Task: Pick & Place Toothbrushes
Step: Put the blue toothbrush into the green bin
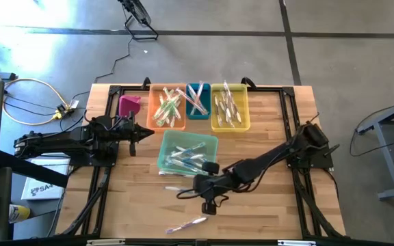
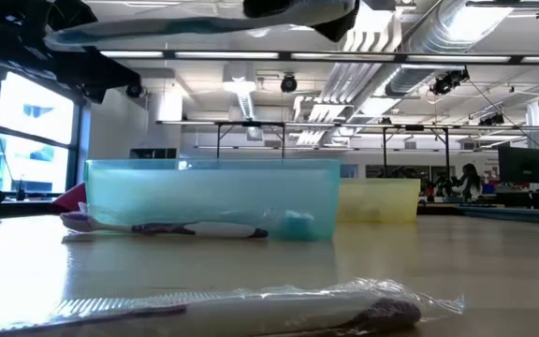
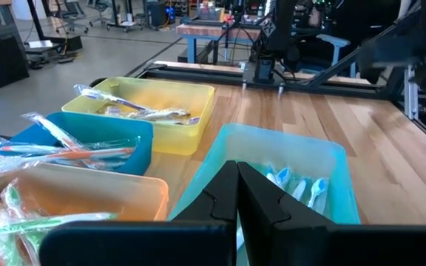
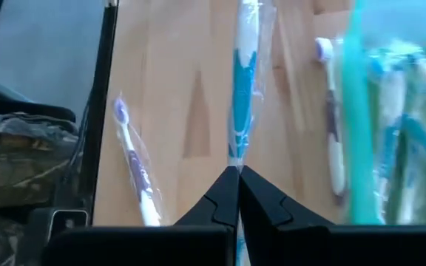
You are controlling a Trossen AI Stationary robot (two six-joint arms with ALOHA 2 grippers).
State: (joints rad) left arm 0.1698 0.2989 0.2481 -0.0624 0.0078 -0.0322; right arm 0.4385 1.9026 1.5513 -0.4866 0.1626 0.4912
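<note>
Right wrist view shows the right gripper [image 4: 231, 171] clenched on a blue-and-white toothbrush in a clear wrapper [image 4: 242, 81], which runs straight ahead from the fingertips above the wooden worktop [image 4: 176, 89]. To one side of that gripper lies a purple-headed toothbrush [image 4: 133, 166] on the worktop; to the other side lies another purple toothbrush [image 4: 333, 122], just beside the wall of the teal bin [image 4: 357, 111], with more wrapped toothbrushes inside that bin. From the high view, the right gripper [image 1: 198, 183] sits just in front of the near edge of the teal bin [image 1: 161, 157], and one wrapped toothbrush [image 1: 187, 225] lies well apart from it, near the worktop's front edge. Farther beyond the teal bin stand the orange bin [image 1: 152, 102], the small blue bin [image 1: 198, 114] and the yellow bin [image 1: 242, 121], each holding toothbrushes. The left gripper [image 3: 237, 181] is clenched on nothing, waiting to the left of the teal bin, with a pink block [image 1: 129, 105] near it.
</note>
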